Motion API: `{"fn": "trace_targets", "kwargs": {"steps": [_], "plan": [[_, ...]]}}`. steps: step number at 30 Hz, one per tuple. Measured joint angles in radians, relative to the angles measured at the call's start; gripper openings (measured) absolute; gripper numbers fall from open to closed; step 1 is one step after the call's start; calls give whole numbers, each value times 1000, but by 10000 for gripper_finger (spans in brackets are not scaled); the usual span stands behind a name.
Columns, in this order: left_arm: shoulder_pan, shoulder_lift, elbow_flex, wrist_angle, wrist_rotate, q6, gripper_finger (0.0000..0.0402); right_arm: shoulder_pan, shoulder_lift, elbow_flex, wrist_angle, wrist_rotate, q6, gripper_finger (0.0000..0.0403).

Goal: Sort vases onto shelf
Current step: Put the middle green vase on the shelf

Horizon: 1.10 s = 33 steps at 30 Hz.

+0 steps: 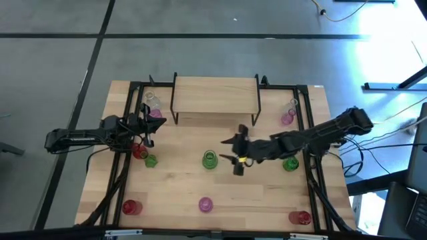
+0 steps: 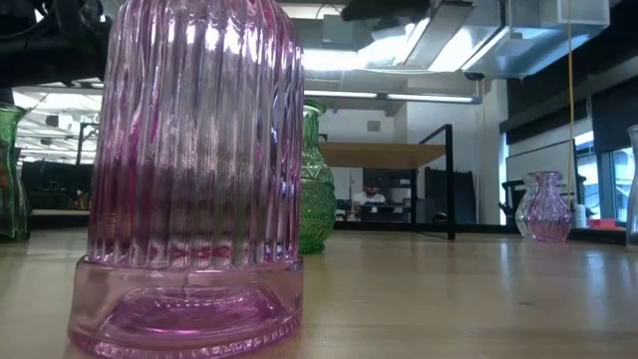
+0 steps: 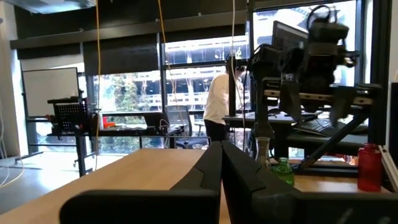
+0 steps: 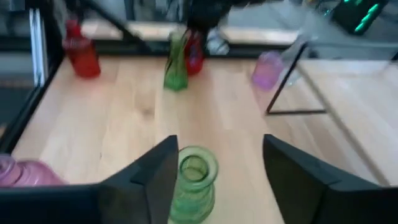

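Green vase (image 4: 193, 180) stands below open right hand (image 4: 217, 180) fingers.

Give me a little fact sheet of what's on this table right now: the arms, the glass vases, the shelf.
Right gripper: open, at the table's middle, above the green glass vase, not gripping it
Left gripper: shut, empty, near the table's left edge
Shelf: low light-wood shelf on black legs, at the far side, nothing on top
Vases by left gripper: red glass vase, small green vase, pink vase
Front row: red vase, pink ribbed vase, red vase at right
Far right: pink vase by the shelf
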Motion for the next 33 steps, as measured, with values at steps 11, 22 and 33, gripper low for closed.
{"fn": "trace_targets", "kwargs": {"steps": [11,22,33], "plan": [[0,0,0,0,0,0,0,-60,286,414,-408,-284,4,240],[0,4,0,-3,-19,0,0,-74,383,469,-480,-266,-3,223],[0,4,0,-5,-19,-25,0,-74,456,469,-488,-264,4,222]]}}
